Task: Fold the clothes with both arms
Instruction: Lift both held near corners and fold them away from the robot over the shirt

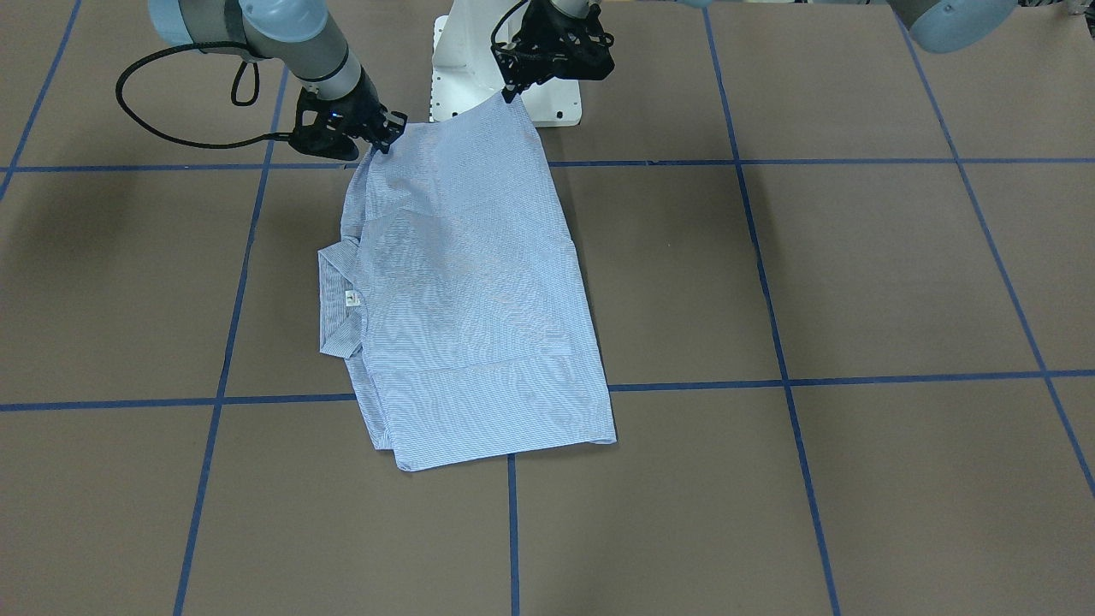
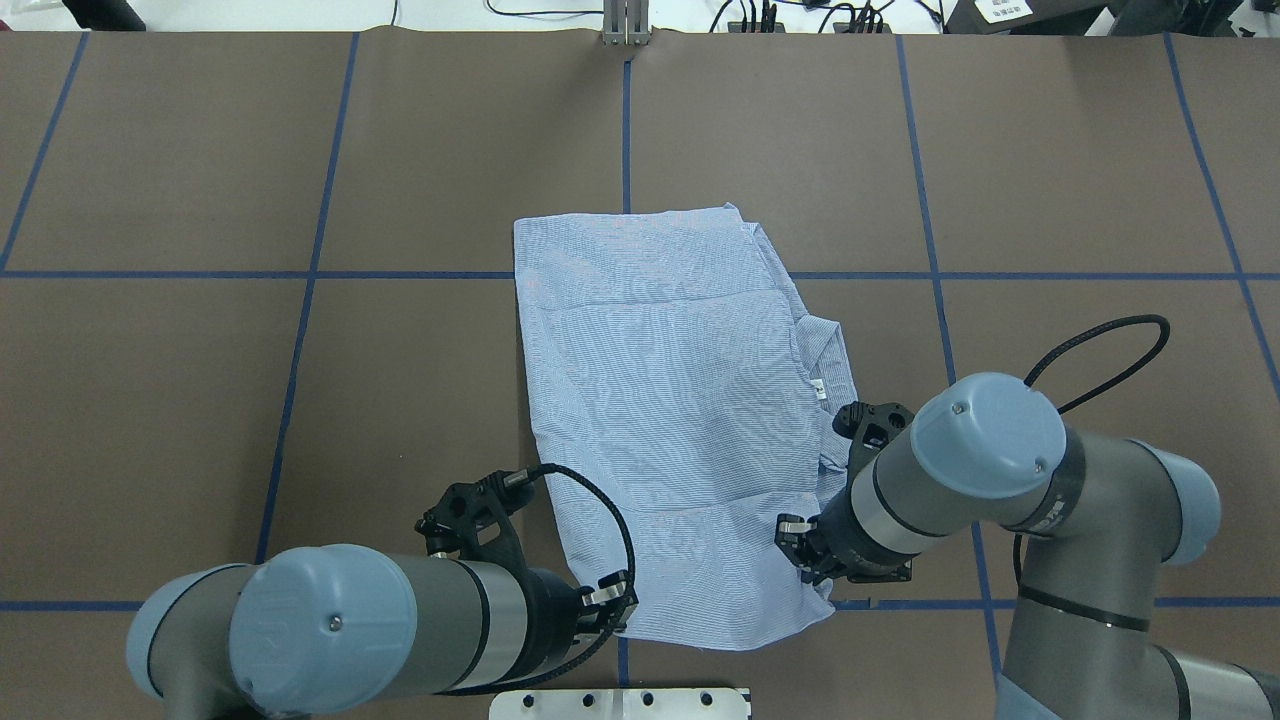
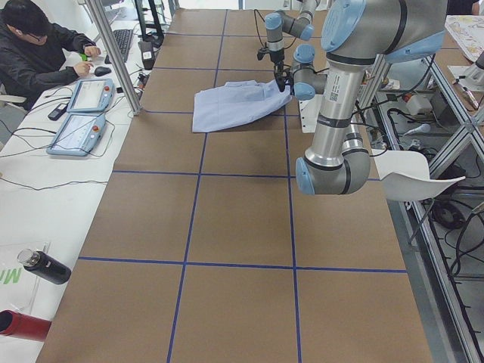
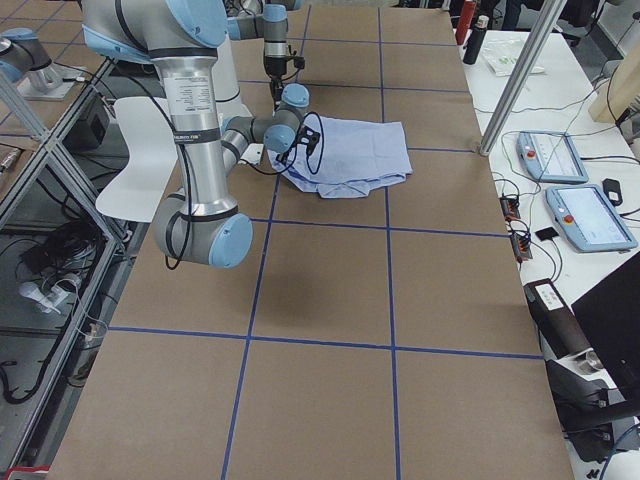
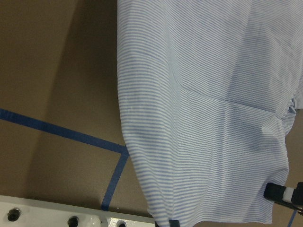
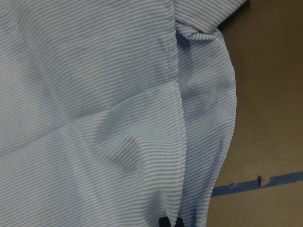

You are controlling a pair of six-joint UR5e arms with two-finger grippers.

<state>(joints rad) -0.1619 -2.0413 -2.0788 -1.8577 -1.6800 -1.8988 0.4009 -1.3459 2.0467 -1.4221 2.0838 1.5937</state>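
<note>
The striped light-blue shirt (image 1: 470, 299) (image 2: 670, 400) lies folded on the brown table, its collar (image 1: 338, 299) and white neck label on the robot's right side. The edge nearest the robot is lifted off the table. My left gripper (image 1: 511, 92) (image 2: 615, 605) is shut on one near corner. My right gripper (image 1: 382, 144) (image 2: 795, 535) is shut on the other near corner, by the collar side. Both wrist views are filled by the shirt (image 5: 203, 94) (image 6: 94, 94), with dark fingertips at their bottom edges.
The white pedestal base (image 1: 462, 77) (image 2: 620, 703) stands just behind the lifted edge. Blue tape lines cross the table. A seated person (image 3: 38, 45) and control pendants (image 3: 83, 113) are at a side bench beyond the table's far edge, where bottles (image 3: 45, 266) also lie.
</note>
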